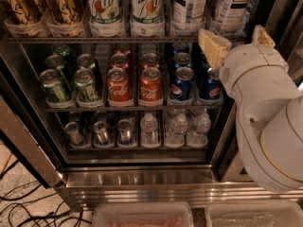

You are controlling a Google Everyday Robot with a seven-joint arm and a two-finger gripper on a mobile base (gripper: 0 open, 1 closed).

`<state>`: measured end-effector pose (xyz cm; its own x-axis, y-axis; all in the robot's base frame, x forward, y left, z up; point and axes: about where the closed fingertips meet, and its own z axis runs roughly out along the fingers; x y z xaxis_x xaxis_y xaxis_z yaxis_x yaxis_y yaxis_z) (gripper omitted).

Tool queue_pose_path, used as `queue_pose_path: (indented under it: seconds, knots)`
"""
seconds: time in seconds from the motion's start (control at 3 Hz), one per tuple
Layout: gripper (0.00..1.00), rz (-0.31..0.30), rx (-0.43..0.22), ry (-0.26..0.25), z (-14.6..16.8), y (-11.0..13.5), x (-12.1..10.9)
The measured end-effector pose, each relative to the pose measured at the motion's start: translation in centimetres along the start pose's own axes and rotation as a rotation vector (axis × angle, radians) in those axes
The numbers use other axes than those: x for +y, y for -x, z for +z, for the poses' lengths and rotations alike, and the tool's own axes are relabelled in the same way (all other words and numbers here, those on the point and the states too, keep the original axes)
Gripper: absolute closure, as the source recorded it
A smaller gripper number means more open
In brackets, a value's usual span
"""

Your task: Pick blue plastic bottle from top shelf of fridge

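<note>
Two blue plastic bottles with blue-and-white checked labels stand at the right end of the top shelf (pixel 118 39) of the fridge (pixel 142 178). One blue plastic bottle (pixel 190 6) is left of the other (pixel 233 4). Only their lower halves show; the caps are cut off by the frame's top. My gripper (pixel 238 40) is open in front of the shelf's right end. Its cream left finger (pixel 214 46) sits just below the right bottle and its right finger (pixel 263 35) is beside the door frame. Nothing is between the fingers.
Two 7up bottles (pixel 125 8) and brown bottles (pixel 40 6) fill the rest of the top shelf. Soda cans (pixel 137 84) line the middle rack and small silver cans and water bottles (pixel 175 129) the lower one. Two plastic bins (pixel 142 215) lie in front, cables (pixel 23 207) at the left.
</note>
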<state>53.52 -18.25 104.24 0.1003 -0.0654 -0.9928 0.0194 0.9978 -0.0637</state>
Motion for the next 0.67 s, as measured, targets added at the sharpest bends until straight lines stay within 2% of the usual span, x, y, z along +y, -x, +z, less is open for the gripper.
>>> queue_pose_path:
  seconds: [0.33,0.67]
  knots:
    - [0.30,-0.008,-0.011,0.001,0.66,0.19,0.05]
    - [0.30,-0.011,-0.020,0.008,1.63,0.30,0.32]
